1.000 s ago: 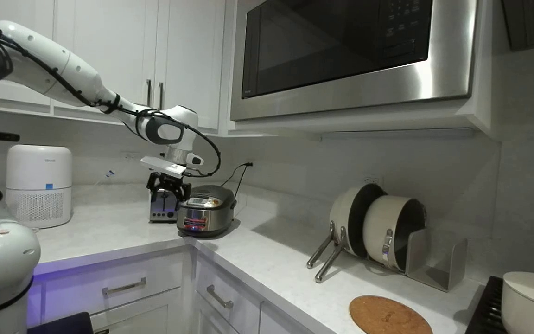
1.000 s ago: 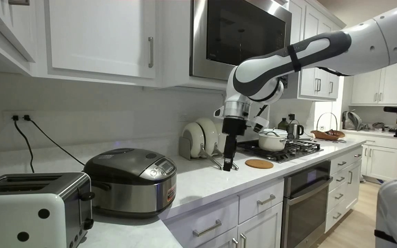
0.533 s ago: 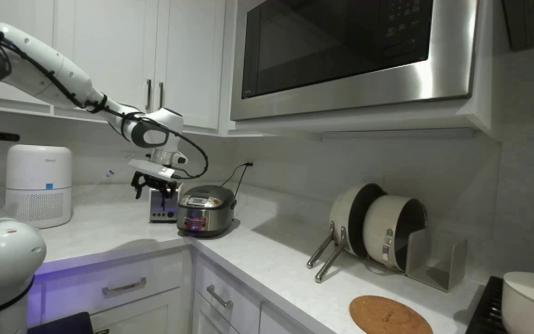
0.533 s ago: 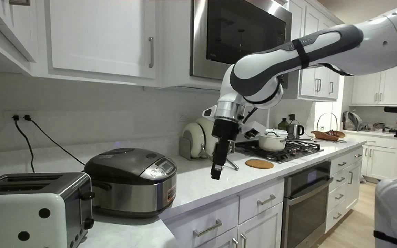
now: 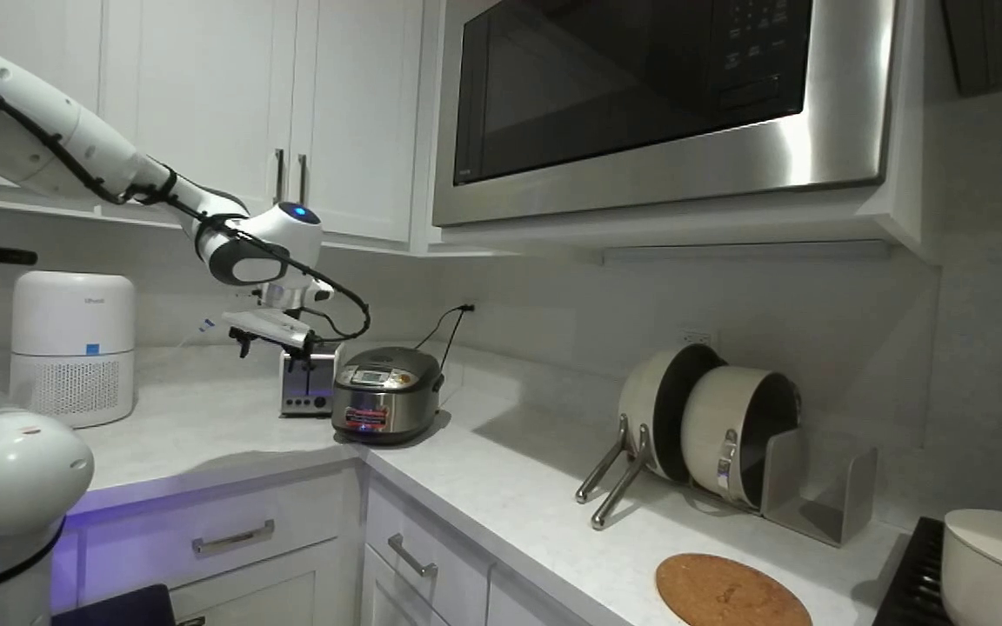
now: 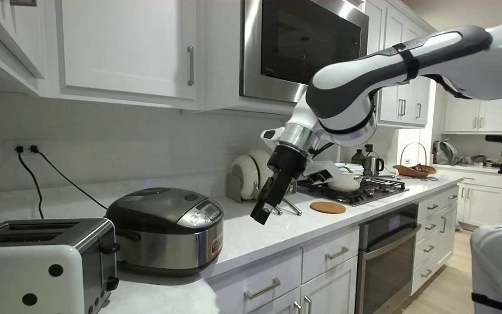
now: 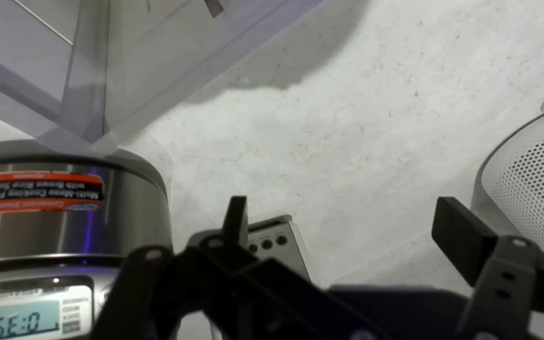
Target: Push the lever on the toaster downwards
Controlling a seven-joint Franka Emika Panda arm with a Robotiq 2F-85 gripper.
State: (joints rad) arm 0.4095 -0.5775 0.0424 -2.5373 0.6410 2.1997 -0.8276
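The gripper (image 7: 345, 222) is released, its two fingers (image 7: 463, 241) spread wide in the wrist view; it hangs tilted above the white counter (image 5: 205, 426), apart from the toaster (image 6: 28, 266). The toaster stands on the counter just beside the rice cooker (image 6: 164, 253); in the wrist view its end, with three round buttons, is partly covered by the gripper. The steel rice cooker has its dark lid down, so what it holds is hidden. The toaster is boxy, with a white side panel spotted black, a metal top and end, and two long slots whose insides are too dark to read. Its black lever (image 6: 110, 248) sits high on the end face, above a black dial (image 6: 111, 283). On the toaster's other side, well apart, stands a white canister-like appliance (image 5: 73, 348). Along the counter, a rack (image 5: 781, 469) holds two cream pans (image 5: 718, 426) on edge, their dark insides turned sideways, near a round brown mat (image 5: 731, 591). A cream pot (image 5: 988, 574) stands on the stove (image 6: 390, 185) under its lid, contents hidden. Well beyond, a brown basket (image 6: 408, 173) with a hoop handle holds dark things too small to name, near a steel kettle (image 6: 371, 165).
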